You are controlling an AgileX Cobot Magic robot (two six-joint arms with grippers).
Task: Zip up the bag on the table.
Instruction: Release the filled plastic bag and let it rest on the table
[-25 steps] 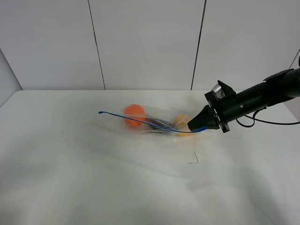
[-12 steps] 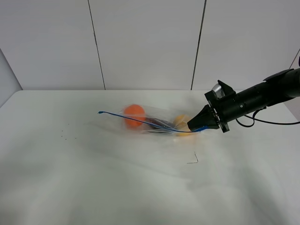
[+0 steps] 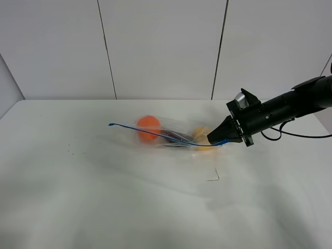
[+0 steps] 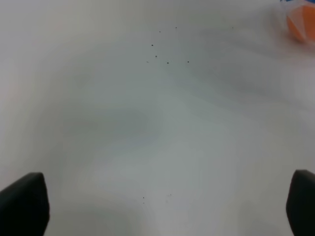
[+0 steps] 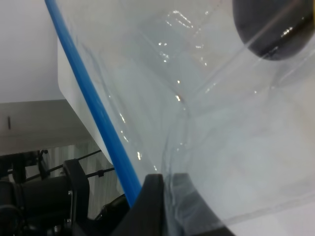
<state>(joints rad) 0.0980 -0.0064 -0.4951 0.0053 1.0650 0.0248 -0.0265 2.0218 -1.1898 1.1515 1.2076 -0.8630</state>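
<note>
The clear crinkly bag (image 3: 167, 133) lies on the white table (image 3: 104, 197) at mid-depth, with an orange item (image 3: 149, 124), a dark purple item (image 3: 174, 137) and a yellow item (image 3: 200, 136) showing through. Its blue zip strip (image 3: 155, 133) runs from far left to right and is lifted. My right gripper (image 3: 213, 140) is shut on the strip's right end. In the right wrist view the strip (image 5: 93, 113) and clear film (image 5: 206, 123) cross much of the frame above the two closed fingers. My left gripper (image 4: 162, 204) is open and empty over bare table (image 4: 147, 123); the orange item (image 4: 301, 22) shows at the frame's corner.
A small dark bent mark (image 3: 213, 176) lies on the table in front of the bag. A few tiny dark specks (image 3: 70, 151) sit at the left. The table's far edge meets a white panelled wall (image 3: 155, 52).
</note>
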